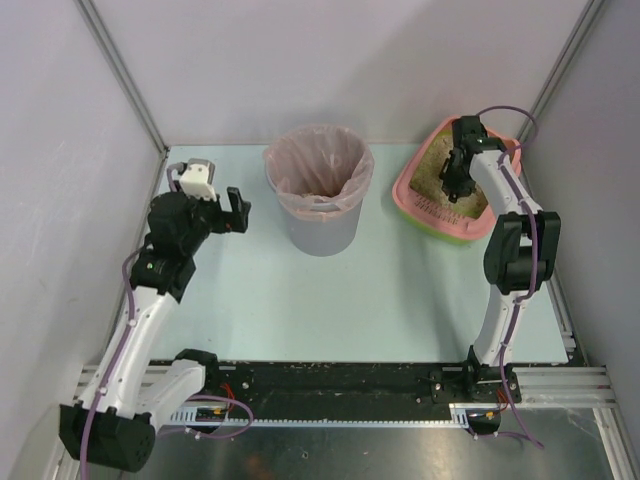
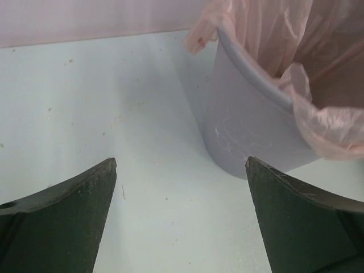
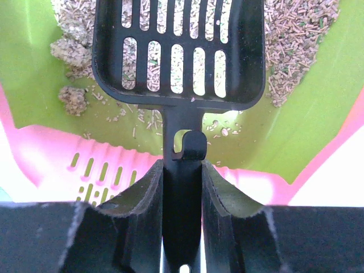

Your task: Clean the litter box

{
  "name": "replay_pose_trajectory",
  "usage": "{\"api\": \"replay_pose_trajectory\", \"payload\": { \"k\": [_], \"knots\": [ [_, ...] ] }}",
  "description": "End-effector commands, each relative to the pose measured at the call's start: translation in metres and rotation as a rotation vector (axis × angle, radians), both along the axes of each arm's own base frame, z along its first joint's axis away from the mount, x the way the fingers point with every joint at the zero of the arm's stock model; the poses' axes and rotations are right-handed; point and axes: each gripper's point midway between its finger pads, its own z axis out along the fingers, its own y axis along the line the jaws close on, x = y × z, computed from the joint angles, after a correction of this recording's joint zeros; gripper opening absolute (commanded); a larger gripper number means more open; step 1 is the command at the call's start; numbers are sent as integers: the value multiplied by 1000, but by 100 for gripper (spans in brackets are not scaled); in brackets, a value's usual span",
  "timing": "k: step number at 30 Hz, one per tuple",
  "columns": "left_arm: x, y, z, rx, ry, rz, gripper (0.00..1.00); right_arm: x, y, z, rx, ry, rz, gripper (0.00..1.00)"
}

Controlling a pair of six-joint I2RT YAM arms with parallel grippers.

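Right jaws pinch scoop (image 3: 177, 103) over litter box (image 1: 437, 212); left jaws open, empty. Next: dig under clumps (image 3: 73, 99), lift

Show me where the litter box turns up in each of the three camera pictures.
Top external: the litter box sits at the upper right, to the right of the bin.
Left wrist: not in it.
Right wrist: the litter box fills the picture behind the black scoop.
Shared landmark: its slotted pink ledge, seen in the top external and right wrist views.
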Motion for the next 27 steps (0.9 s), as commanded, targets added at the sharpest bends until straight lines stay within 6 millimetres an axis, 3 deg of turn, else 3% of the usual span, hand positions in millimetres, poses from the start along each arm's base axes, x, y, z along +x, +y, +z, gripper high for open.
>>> {"api": "replay_pose_trajectory", "payload": {
  "k": [1, 3, 7, 10, 11, 14, 15, 19, 22, 27],
  "knots": [
    [19, -11, 52, -48, -87, -24, 100, -3, 1, 10, -44, 45, 44, 0],
    [31, -7, 50, -64, -69, 21, 99, -7, -1, 6, -66, 84, 46, 0],
    [40, 11, 50, -28, -83, 120, 99, -6, 9, 24, -63, 128, 128, 0],
    [42, 20, 53, 12, -95, 157, 100, -24, 8, 24, -100, 231, 173, 0],
    [42, 20, 54, 20, -98, 157, 100, -20, 5, 35, -113, 212, 176, 0],
    [46, 17, 44, 24, -71, 141, 100, -19, 5, 52, -101, 209, 192, 0],
    [47, 15, 33, 28, -47, 129, 100, -20, 4, 54, -85, 212, 194, 0],
    [45, 11, 0, -3, 32, 129, 99, -40, 16, 42, 47, 298, 188, 0],
    [41, 18, -7, -59, 48, 200, 99, -60, 10, 27, 77, 391, 107, 0],
    [39, 25, -8, -77, 51, 247, 99, -69, 14, 33, 168, 388, 33, 0]
  ]
}}
